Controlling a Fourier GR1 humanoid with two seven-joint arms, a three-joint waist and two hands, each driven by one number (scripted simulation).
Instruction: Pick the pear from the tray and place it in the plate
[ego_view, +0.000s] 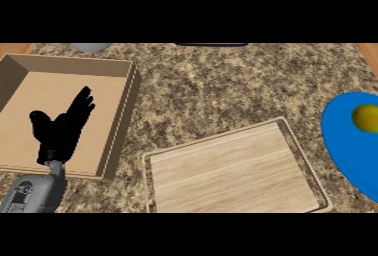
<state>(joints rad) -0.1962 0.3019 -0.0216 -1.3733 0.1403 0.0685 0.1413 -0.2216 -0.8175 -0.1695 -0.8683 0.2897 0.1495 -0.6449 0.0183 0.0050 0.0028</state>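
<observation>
1. Left hand (60, 131), fingers straight and spread, hovers over the cardboard box (118, 125), left of the wooden tray (232, 172); the right hand is out of sight.
2. Yellow pear (365, 118) already sits on the blue plate (347, 145), right of the tray.
3. Risk: the rounded, smooth fruit, near the plate's edge, could roll onto the speckled granite counter (221, 90).

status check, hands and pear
Left hand open, resting over box. Right hand out of view. Pear on plate, tray bare. Nothing in the way.
</observation>
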